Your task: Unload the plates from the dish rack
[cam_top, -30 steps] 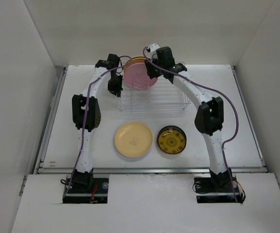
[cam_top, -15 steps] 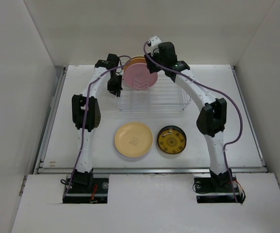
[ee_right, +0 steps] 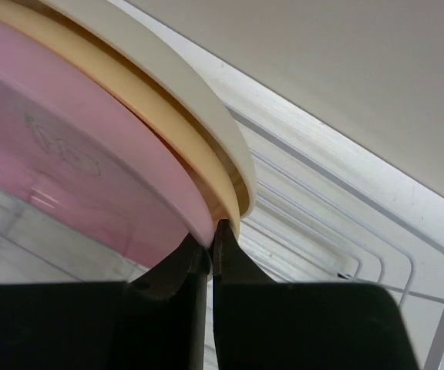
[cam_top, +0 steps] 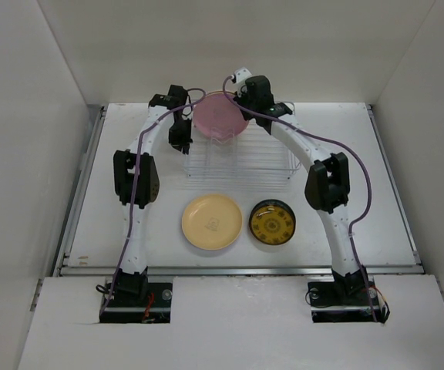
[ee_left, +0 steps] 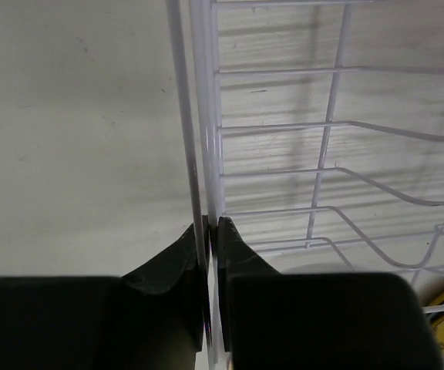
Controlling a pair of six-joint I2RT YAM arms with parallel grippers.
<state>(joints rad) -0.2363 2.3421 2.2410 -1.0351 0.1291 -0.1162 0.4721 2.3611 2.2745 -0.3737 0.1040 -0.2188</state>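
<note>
Up top, a yellow plate and a dark plate are already laid on the worktop. Left wrist: the rack is clamped at its edge by the left tool. Right wrist: the pink plate, not out yet, is pinched at the rim by the right tool; a peach plate and cream plate are left behind it.

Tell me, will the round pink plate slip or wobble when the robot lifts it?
It probably stays stiff: the round pink plate looks hard and smooth. It might slip or swing, since the right gripper pinches only its thin, glossy rim. The white wire dish rack likely won't tip, as the left gripper clamps its edge wire.
</note>
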